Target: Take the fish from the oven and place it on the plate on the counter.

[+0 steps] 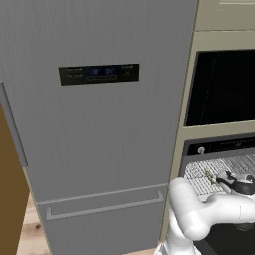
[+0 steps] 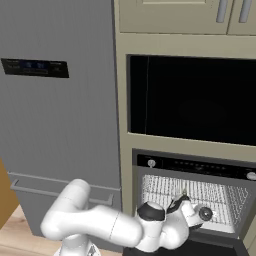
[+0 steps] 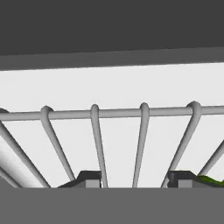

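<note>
Oven [image 2: 192, 165] is seen open, with the silvery wire rack [image 2: 220, 196] exposed inside. The arm is reached into the cavity, and the gripper [image 3: 136, 178] is held low over the rack wires, its two dark fingertips [image 3: 89, 178] seen apart with two wires rising between them in the hand view.

The fish [image 3: 211, 179] is noted as a sliver of green at the lower right of the hand view, just outside the right-hand fingertip and touching or very near it. It is therefore not between the fingertips; it lies off to that side of the hand. In the left base view a small greenish streak [image 1: 209, 177] is seen on the rack, just beside the gripper [image 1: 224, 180]. Its long axis cannot be read with confidence; too little of it is shown.

Grip state: jaws partly apart, nothing seen between them but wire. Nothing is gripped; it is judged that the fish is not held.

Judgement: the grasp is not yet made. A sideways correction toward the green edge is likely needed, otherwise the fingers may close on bare rack.
</note>
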Robot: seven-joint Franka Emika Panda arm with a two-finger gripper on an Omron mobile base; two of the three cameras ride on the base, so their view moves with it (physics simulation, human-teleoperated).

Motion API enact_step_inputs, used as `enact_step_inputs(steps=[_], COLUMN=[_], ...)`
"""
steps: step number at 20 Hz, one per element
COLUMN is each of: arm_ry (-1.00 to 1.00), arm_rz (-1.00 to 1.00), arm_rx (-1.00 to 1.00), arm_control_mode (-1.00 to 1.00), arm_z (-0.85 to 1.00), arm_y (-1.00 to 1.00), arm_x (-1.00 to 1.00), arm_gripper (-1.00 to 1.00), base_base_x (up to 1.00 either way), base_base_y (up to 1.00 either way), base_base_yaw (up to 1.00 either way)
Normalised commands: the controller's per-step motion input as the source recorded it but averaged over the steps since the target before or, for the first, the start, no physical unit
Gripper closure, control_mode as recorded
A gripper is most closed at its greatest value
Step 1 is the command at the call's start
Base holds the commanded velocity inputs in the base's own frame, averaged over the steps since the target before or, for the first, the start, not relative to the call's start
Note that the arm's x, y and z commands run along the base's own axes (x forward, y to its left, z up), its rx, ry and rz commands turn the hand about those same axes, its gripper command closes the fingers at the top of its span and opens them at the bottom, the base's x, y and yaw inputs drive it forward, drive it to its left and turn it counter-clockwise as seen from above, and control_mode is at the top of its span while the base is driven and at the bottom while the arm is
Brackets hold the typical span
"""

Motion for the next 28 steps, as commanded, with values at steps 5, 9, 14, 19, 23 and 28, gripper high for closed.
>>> enact_step_inputs(steps=[5,9,14,19,23,28], arm_ry=[0.0,0.0,0.02,0.05,0.09,0.12], arm_rz=[0.0,0.0,0.0,0.0,0.0,0.0], arm_rx=[0.0,0.0,0.0,0.0,0.0,0.0], arm_control_mode=[-1.0,-1.0,-1.0,-1.0,-1.0,-1.0], arm_z=[-1.0,-1.0,-1.0,-1.0,-1.0,-1.0], arm_y=[0.0,0.0,-0.01,-0.01,-0.06,-0.11], arm_x=[-1.0,-1.0,-1.0,-1.0,-1.0,-1.0], arm_gripper=[-1.0,-1.0,-1.0,-1.0,-1.0,-1.0], base_base_x=[0.0,0.0,0.0,0.0,0.0,0.0], base_base_y=[0.0,0.0,0.0,0.0,0.0,0.0], base_base_yaw=[0.0,0.0,0.0,0.0,0.0,0.0])
